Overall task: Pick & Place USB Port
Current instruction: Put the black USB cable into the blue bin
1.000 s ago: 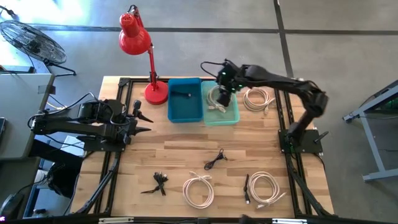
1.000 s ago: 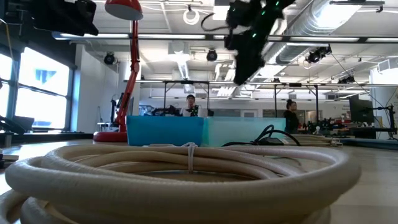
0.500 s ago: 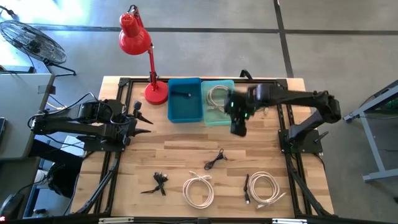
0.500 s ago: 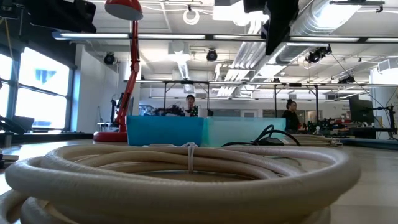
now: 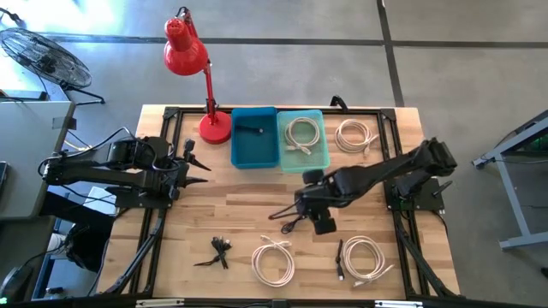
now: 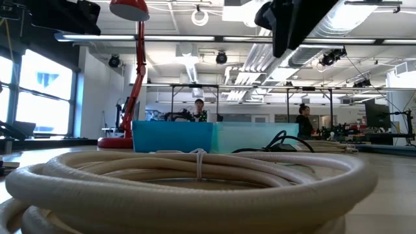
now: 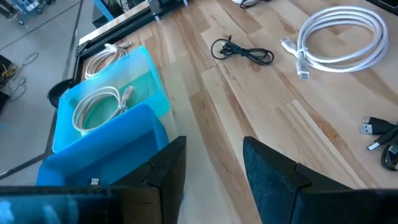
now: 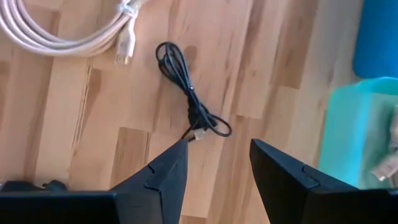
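With fingers spread and gripping nothing, the right gripper (image 5: 311,205) hovers over the black cable (image 8: 189,109) lying mid-table, at six o'clock from the teal bin (image 5: 303,141).

A thick coil of pale cable (image 6: 195,179) fills the foreground, bound by a thin tie at its middle. Behind it stand 2 bins side by side — a blue bin (image 6: 172,136) and a paler teal bin (image 6: 257,136) — with a red lamp (image 6: 136,12) rising beyond them. A dark arm (image 6: 292,23) hangs in from above, and 2 people show far back in the room.
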